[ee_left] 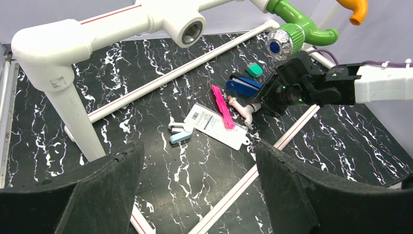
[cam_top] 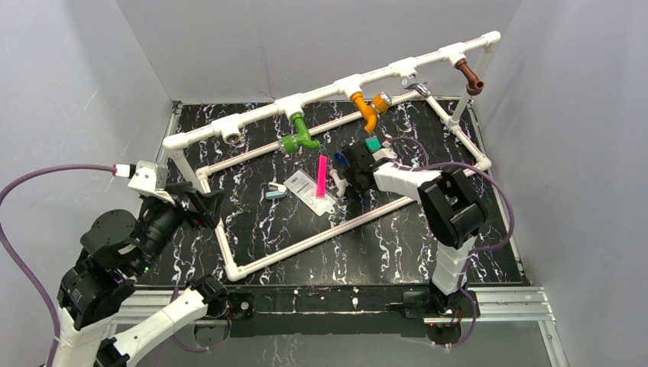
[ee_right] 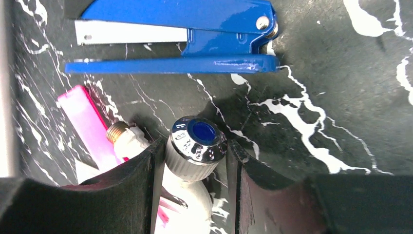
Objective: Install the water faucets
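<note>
A white faucet with a chrome knob lies on the black marbled table. My right gripper is shut on it, one finger on each side of the knob; it also shows from above and in the left wrist view. Green, orange and brown faucets hang from the white pipe frame. The tee at the frame's left end is empty. My left gripper is open and empty beside the frame's left corner.
A blue stapler, a pink strip, a white card, a light-blue clip and a small green block lie inside the frame's floor pipes. Grey walls enclose the table.
</note>
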Robot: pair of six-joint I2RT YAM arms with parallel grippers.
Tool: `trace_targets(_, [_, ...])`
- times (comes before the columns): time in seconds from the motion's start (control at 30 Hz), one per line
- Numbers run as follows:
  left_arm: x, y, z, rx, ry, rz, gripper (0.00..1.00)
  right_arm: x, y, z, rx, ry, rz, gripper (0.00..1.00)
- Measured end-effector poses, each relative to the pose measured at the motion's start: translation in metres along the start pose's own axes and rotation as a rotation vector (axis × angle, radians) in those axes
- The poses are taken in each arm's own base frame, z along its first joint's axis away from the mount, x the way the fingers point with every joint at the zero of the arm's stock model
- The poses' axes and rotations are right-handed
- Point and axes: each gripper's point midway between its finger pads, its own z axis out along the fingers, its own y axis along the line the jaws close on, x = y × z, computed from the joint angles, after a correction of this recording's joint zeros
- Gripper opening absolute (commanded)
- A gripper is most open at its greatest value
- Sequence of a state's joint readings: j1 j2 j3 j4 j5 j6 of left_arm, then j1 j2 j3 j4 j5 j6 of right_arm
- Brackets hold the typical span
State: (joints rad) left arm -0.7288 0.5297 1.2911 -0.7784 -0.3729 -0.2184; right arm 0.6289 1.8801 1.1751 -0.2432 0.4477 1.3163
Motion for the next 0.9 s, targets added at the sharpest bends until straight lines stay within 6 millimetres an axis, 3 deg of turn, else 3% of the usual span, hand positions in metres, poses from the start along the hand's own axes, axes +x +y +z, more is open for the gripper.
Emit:
trace_targets(0.2, [-0.001, -0.003, 0.0, 0.014, -0.002, -0.015, 0.82, 0.001, -0.006, -0.021, -0.101, 0.021, -0.117, 0.01])
trace_targets(0.4, [-0.001, -0.004, 0.0, 0.015, -0.003, -0.032, 0.81, -0.002, 0.011, -0.051, -0.269, 0.034, -0.178, 0.01])
trace_targets(0.57, [-0.001, -0.005, 0.0, 0.016, -0.003, -0.054, 0.81, -0.004, 0.029, -0.084, -0.43, 0.051, -0.211, 0.01])
trace_targets(0.73, [0.0, -0.011, 0.0, 0.038, 0.005, -0.088, 0.81, 0.0, 0.032, -0.117, -0.549, 0.073, -0.268, 0.01])
trace_targets(0.9, [0.007, -0.02, -0.002, 0.08, 0.039, -0.126, 0.82, 0.013, 0.034, -0.167, -0.696, 0.088, -0.358, 0.01])
